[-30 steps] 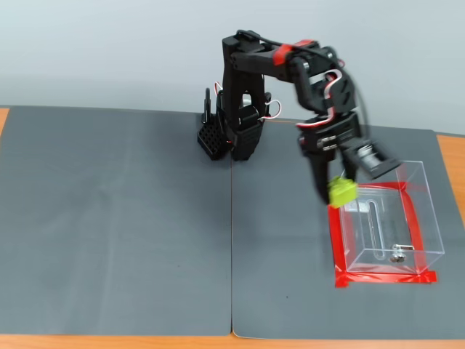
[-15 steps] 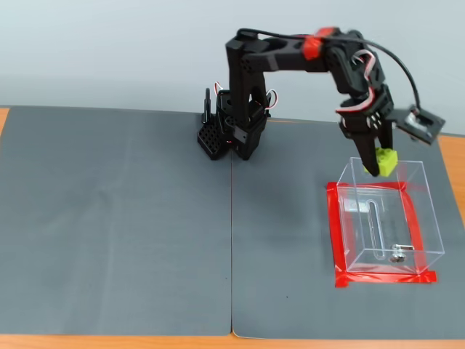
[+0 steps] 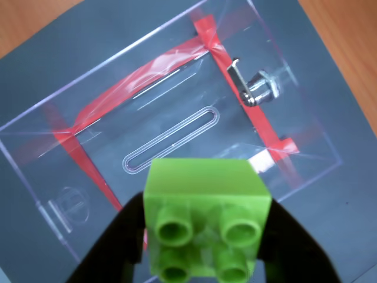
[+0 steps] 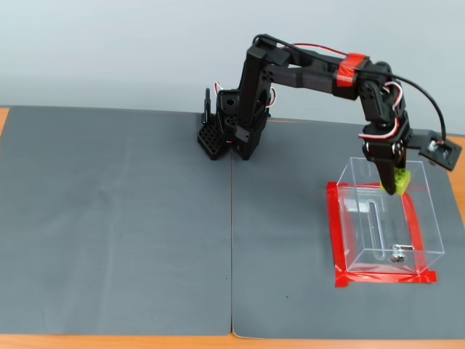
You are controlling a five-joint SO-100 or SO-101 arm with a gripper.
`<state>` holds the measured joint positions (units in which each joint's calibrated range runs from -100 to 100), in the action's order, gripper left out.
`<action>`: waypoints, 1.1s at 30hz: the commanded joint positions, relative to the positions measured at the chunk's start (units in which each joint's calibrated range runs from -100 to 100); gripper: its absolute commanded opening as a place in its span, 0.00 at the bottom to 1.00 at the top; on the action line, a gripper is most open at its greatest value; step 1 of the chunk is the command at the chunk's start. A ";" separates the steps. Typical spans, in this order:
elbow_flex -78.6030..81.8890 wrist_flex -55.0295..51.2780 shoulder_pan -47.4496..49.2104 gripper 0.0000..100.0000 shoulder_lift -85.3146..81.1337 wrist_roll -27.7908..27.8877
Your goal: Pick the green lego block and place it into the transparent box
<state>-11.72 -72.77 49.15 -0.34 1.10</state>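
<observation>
The green lego block (image 3: 207,215) fills the lower middle of the wrist view, studs toward the camera, pinched between my black fingers (image 3: 112,247). In the fixed view the gripper (image 4: 396,185) is shut on the green lego block (image 4: 401,181) and hangs over the far part of the transparent box (image 4: 385,218), at about the level of its top opening. The transparent box (image 3: 171,118) lies directly below the block in the wrist view, showing its slot, metal fitting (image 3: 259,88) and red tape (image 3: 235,71). Whether the block is inside the walls I cannot tell.
Two dark grey mats (image 4: 116,218) cover the wooden table, meeting at a seam (image 4: 232,247). The arm's base (image 4: 229,131) stands at the back centre. Red tape (image 4: 381,278) frames the box's foot at the right, near the mat's edge.
The arm has swung right and reached farther out, carrying the block from beside the box's far-left corner to above its far side, then lowered slightly.
</observation>
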 commanded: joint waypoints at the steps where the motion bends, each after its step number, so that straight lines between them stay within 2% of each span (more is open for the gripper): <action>1: -2.35 1.93 -0.18 0.14 1.15 -0.19; 6: -2.44 2.71 -0.10 0.15 3.01 -0.19; 17: -2.44 3.41 3.55 0.27 3.26 -0.19; 33: -2.44 3.41 3.10 0.26 3.01 -0.19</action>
<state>-11.72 -70.08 52.84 3.48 1.10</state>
